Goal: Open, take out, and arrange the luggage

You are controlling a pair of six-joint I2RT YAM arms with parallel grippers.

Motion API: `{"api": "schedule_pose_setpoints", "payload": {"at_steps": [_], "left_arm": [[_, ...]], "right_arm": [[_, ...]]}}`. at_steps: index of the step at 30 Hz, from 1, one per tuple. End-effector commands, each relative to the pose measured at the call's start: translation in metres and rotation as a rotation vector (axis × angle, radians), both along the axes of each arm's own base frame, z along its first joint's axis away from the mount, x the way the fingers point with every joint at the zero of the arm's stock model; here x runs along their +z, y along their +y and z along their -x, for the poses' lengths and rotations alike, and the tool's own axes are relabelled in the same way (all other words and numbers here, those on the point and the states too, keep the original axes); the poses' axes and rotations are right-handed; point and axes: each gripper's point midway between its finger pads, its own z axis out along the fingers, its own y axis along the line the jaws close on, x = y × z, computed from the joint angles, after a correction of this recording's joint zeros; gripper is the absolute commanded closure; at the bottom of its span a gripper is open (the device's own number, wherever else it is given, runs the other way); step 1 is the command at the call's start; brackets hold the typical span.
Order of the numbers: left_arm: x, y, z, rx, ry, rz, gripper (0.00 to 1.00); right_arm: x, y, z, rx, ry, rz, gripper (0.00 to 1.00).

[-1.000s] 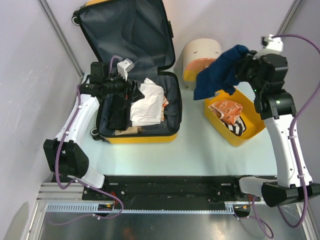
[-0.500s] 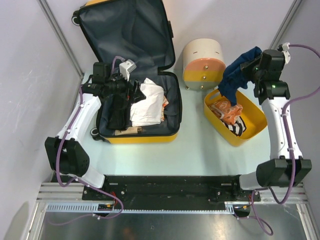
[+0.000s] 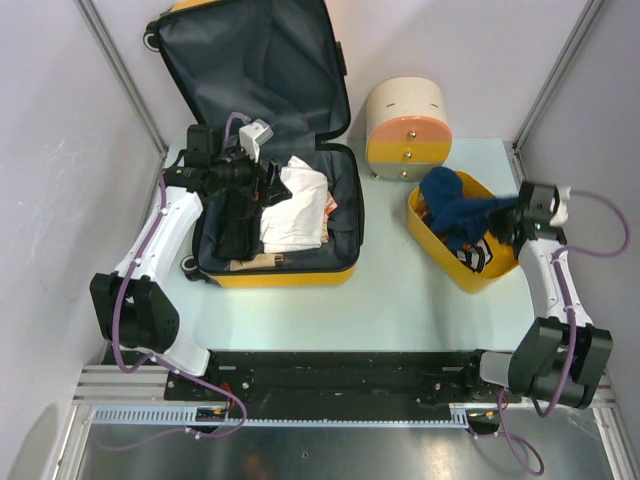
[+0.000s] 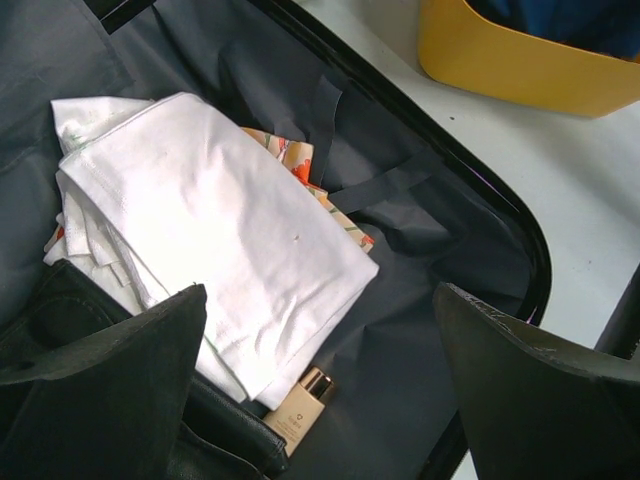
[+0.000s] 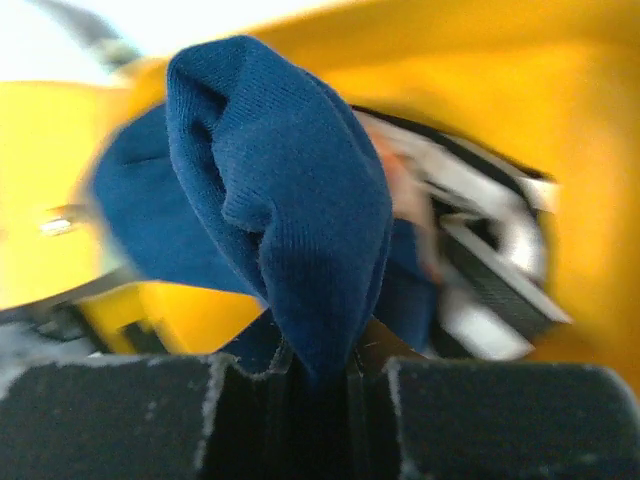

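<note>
Nearest the arm bases, the luggage (image 3: 290,274) is lying open on the left half of the table. Its long axis is running away from the arms. The right gripper (image 3: 503,218) is sitting over the yellow basket (image 3: 480,276) on the right, well apart from the luggage. Its fingers are pressing together on a blue cloth (image 3: 455,205), which is bunching inside the basket.

The left gripper (image 3: 268,185) is hanging over the luggage's packed half with its fingers spread wide and holding nothing. In its wrist view a folded white cloth (image 4: 210,250) is lying directly beneath it. A dark bundle (image 3: 235,220) is lying to the left, and a small bottle (image 4: 300,405) is peeking out at the cloth's near edge.

So the left arm is clearly the nearer one for the next item, probably by a straight descent. Farther back a round box (image 3: 405,125) is standing behind the basket, and the lid (image 3: 250,70) is leaning at the far wall.
</note>
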Motion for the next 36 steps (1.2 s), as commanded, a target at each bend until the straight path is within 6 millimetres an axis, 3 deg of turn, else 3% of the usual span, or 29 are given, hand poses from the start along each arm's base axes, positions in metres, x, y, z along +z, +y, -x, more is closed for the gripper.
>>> {"api": "schedule_pose_setpoints", "payload": {"at_steps": [1, 4, 5, 6, 8, 9, 12, 16, 19, 21, 23, 26, 31, 36], "left_arm": [[-0.003, -0.002, -0.005, 0.006, -0.001, -0.003, 0.0], [-0.006, -0.002, -0.007, 0.003, -0.001, -0.012, 0.0], [-0.007, 0.0, -0.008, 0.005, -0.005, -0.018, 0.0], [-0.01, 0.0, -0.009, 0.009, -0.002, -0.024, 0.0], [-0.014, 0.003, -0.013, 0.021, -0.01, -0.049, 0.0], [-0.017, 0.005, -0.015, 0.025, -0.013, -0.061, 0.0], [-0.034, 0.01, -0.015, 0.024, -0.024, -0.13, 0.01], [-0.069, 0.011, -0.005, -0.066, -0.056, -0.254, 0.1], [-0.097, 0.007, 0.011, -0.228, -0.126, -0.358, 0.2], [-0.12, 0.006, 0.022, -0.36, -0.199, -0.455, 0.23], [-0.144, 0.002, 0.03, -0.477, -0.242, -0.551, 0.24], [-0.166, -0.005, 0.024, -0.527, -0.219, -0.579, 0.27], [-0.183, -0.011, 0.006, -0.546, -0.223, -0.589, 0.33], [-0.208, -0.009, 0.012, -0.621, -0.232, -0.657, 0.45]], "right_arm": [[-0.053, -0.015, 0.021, -0.025, 0.02, -0.12, 0.95], [-0.06, -0.017, 0.019, 0.028, -0.007, -0.111, 0.85], [-0.055, -0.015, 0.017, 0.071, -0.027, -0.084, 0.76], [-0.047, -0.016, 0.014, 0.08, -0.051, -0.061, 0.58], [-0.037, -0.026, 0.014, 0.063, -0.056, 0.014, 0.48], [-0.024, -0.031, 0.014, 0.074, -0.065, 0.075, 0.34], [-0.002, -0.05, 0.021, 0.038, -0.058, 0.214, 0.3], [0.038, -0.073, 0.021, 0.027, -0.084, 0.434, 0.14], [0.054, -0.072, 0.015, 0.102, -0.09, 0.564, 0.01], [0.066, -0.061, 0.007, 0.179, -0.116, 0.615, 0.0], [0.073, -0.037, -0.003, 0.354, -0.145, 0.672, 0.0], [0.077, -0.013, -0.01, 0.512, -0.164, 0.737, 0.0], [0.085, 0.038, -0.014, 0.719, -0.254, 0.736, 0.0], [0.078, 0.054, -0.013, 0.774, -0.261, 0.673, 0.0]]}}
